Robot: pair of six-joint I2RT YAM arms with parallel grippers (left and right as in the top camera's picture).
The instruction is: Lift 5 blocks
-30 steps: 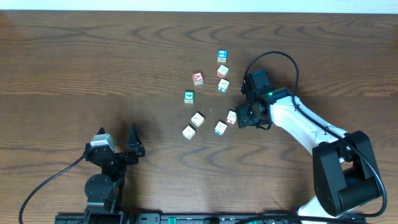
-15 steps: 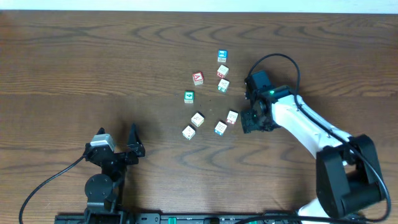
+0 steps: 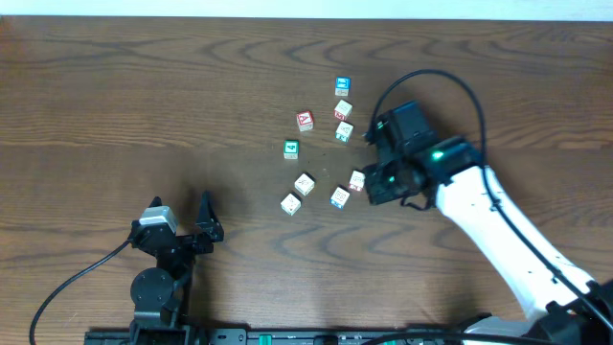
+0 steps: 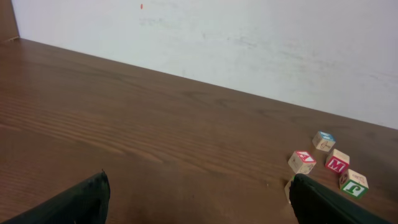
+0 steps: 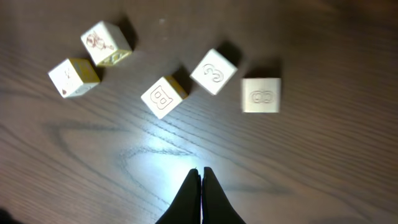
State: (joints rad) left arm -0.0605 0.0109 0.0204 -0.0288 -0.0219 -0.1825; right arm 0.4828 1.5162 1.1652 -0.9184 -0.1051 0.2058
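Right wrist: right gripper (image 5: 201,175) closed, empty

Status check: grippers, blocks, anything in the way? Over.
Left gripper open, idle, away from the blocks. Right gripper shut, empty, just short of them. No block lifted; all sit on the table. Path clear.

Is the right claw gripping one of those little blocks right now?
No, the right claw is shut on nothing, and the five blocks lie on the table ahead of its tips.

place: robot lab | signs: wood-grain table (image 3: 144,96), plain white wall (image 4: 249,43), cabled robot arm (image 3: 479,206)
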